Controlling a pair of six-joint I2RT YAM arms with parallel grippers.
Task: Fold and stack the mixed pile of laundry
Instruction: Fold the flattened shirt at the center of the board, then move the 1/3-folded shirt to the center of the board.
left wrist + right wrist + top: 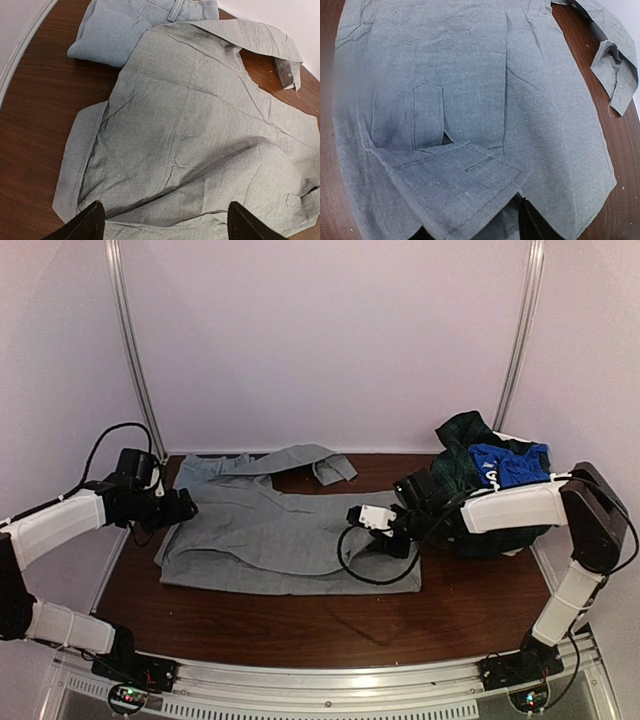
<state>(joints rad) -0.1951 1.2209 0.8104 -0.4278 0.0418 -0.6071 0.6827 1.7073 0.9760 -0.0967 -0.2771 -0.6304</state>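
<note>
A dark brown wooden surface (300, 625) fills the booth, closed in by pale walls (330, 340) with a metal post (135, 350) in each rear corner and a metal rail (330, 680) along the near edge. A grey shirt (285, 535) lies spread flat across the middle, one sleeve (300, 457) trailing toward the back wall. The laundry pile (480, 495) sits heaped at the right rear corner, dark plaid with a bright blue piece (510, 463) on top. A folded blue-grey garment (117, 30) lies at the left rear, just beside the shirt. The left end effector (165, 230) hovers released over the shirt's left edge, its fingers (87, 222) spread wide apart. The right end effector (395, 540) is at the shirt's right edge, just beside the pile; a fold of fabric drapes over it in the wrist view, but it is not clenched.
</note>
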